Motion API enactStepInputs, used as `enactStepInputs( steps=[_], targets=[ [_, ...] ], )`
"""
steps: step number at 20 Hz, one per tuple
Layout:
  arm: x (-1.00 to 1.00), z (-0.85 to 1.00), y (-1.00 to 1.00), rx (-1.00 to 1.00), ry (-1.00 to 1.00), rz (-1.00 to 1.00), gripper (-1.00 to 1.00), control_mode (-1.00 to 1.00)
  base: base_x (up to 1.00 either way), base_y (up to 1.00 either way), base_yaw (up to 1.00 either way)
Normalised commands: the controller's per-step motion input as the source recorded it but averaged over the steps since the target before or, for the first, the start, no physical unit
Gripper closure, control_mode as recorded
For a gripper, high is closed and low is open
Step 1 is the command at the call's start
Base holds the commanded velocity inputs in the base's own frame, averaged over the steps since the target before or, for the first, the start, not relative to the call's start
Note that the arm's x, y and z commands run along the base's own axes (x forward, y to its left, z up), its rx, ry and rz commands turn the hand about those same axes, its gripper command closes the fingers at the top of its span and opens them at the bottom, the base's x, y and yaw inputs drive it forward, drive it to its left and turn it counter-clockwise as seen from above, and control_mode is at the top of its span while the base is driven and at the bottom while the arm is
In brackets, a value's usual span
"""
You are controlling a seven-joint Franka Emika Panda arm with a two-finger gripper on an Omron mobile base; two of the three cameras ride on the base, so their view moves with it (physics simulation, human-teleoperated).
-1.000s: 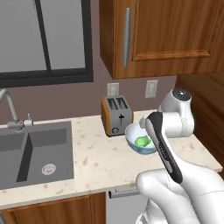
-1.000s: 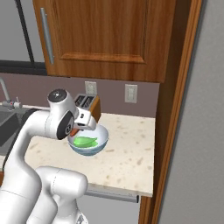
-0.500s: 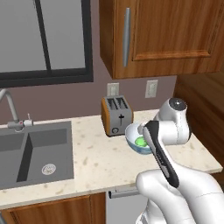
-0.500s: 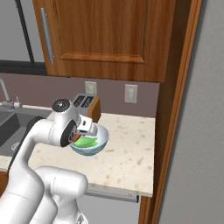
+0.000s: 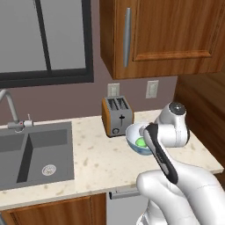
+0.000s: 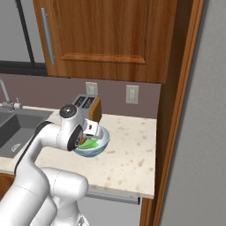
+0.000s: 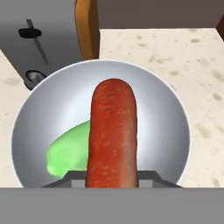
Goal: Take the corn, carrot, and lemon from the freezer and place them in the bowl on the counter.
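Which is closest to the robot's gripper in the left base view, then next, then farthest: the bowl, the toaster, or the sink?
1. The bowl, right under the gripper, which holds the carrot over it.
2. The toaster, just left of the bowl, against the wall.
3. The sink, far left along the counter.

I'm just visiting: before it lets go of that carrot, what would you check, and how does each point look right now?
1. Carrot held by the end effector: ok.
2. Carrot above the bowl, not the counter: ok.
3. Corn already in the bowl: ok.
4. Room beside the corn for the carrot: ok.
5. Toaster clear of the bowl: ok.
6. Lemon already in the bowl: cannot tell.
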Motion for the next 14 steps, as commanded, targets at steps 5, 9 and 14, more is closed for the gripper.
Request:
enactStepInputs(
  steps=[5,9,14],
  targets=[
    [0.05,-0.11,-0.17,0.0,0.0,0.0,1.0,-1.0,0.0,0.0,0.0],
    [0.09,-0.14,-0.09,0.0,0.0,0.0,1.0,-1.0,0.0,0.0,0.0],
    [0.17,-0.09,-0.08,0.0,0.0,0.0,-1.0,-1.0,0.0,0.0,0.0]
  ],
)
